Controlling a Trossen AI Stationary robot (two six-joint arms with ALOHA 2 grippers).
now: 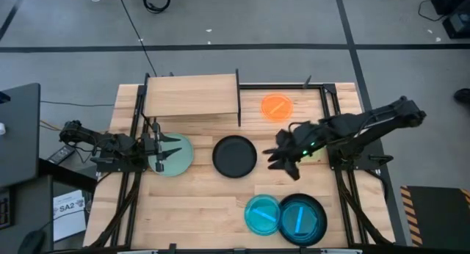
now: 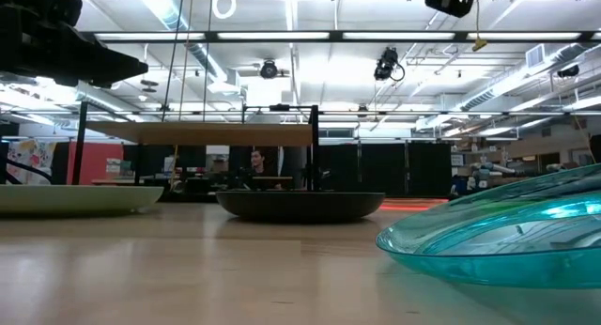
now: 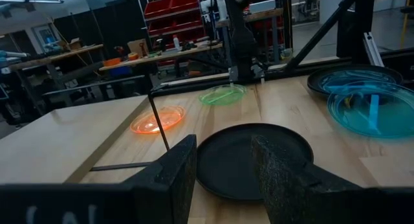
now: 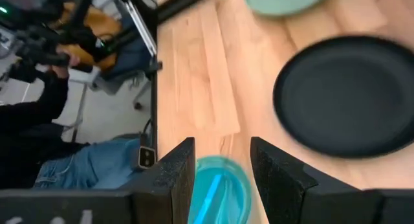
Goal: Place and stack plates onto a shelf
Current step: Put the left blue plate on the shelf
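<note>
Blue plate [image 2: 507, 236] filled the foreground while the left gripper [image 1: 167, 150] hovered open-jawed over the mint plate [image 1: 180, 160], right gripper [image 1: 283, 157] open beside the black plate [image 1: 234, 156].

**Readable text: one label**

Only legible marking: "SA2" printed on a white paper sheet [image 1: 70, 210] lying on the floor just off the worktop's [image 1: 198, 202] front-left corner, high view. Smaller print on the same sheet is too small to read. Nothing readable on the plates, shelf, arms or in the background room.
</note>
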